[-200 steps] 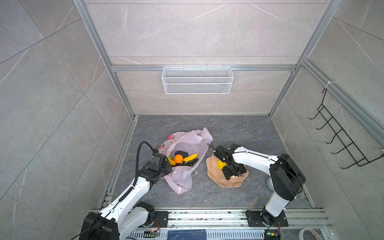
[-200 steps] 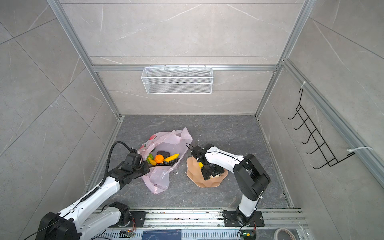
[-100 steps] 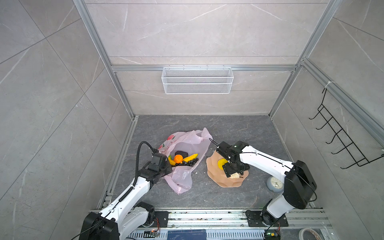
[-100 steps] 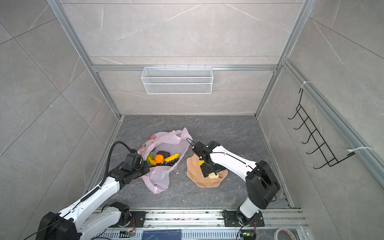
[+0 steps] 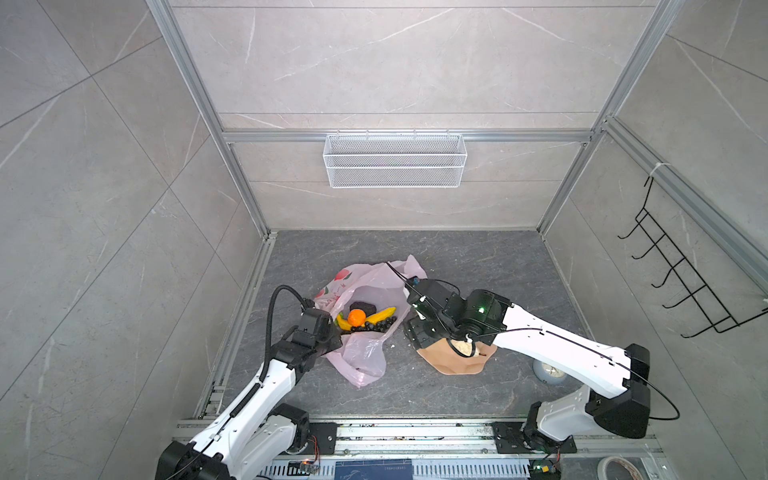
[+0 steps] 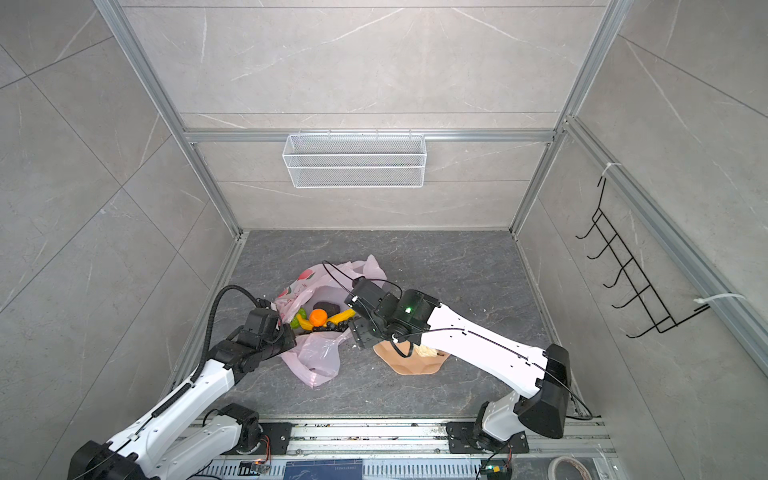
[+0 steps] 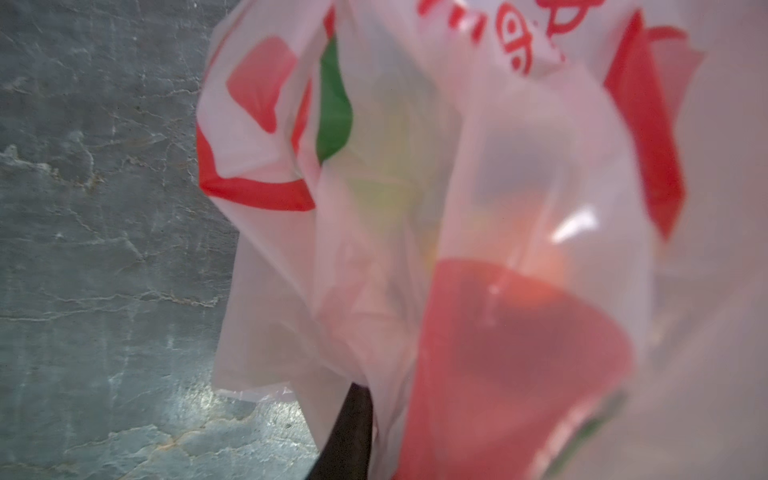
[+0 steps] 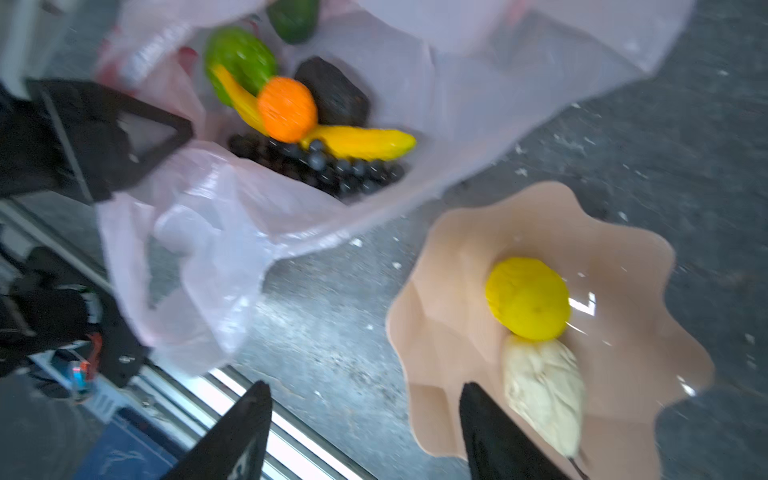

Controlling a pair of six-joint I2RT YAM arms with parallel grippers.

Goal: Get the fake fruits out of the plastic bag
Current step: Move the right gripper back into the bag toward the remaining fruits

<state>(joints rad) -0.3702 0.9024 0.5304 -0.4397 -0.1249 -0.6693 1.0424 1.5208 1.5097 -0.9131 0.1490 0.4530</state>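
The right tool (image 8: 365, 388), released and empty, hangs just right of the plastic bag (image 5: 361, 357); the banana (image 5: 380, 316) inside lies leftward, its long axis left-right.

Plastic bag (image 5: 361, 357), plate (image 5: 453, 366) on grey floor (image 5: 478, 266)

I see the plastic bag (image 5: 376, 286) lying with its mouth open upward on the grey floor (image 5: 478, 257). The fake fruits (image 5: 356, 318) are uncovered, so the way in from above is free. The left gripper (image 5: 332, 334) crowds the bag's left rim. A narrow bare strip of floor separates the bag from the peach plate (image 8: 623, 249). My right gripper (image 8: 365, 432) hangs over that strip with its jaws apart. Behind the bag, the floor lies open.
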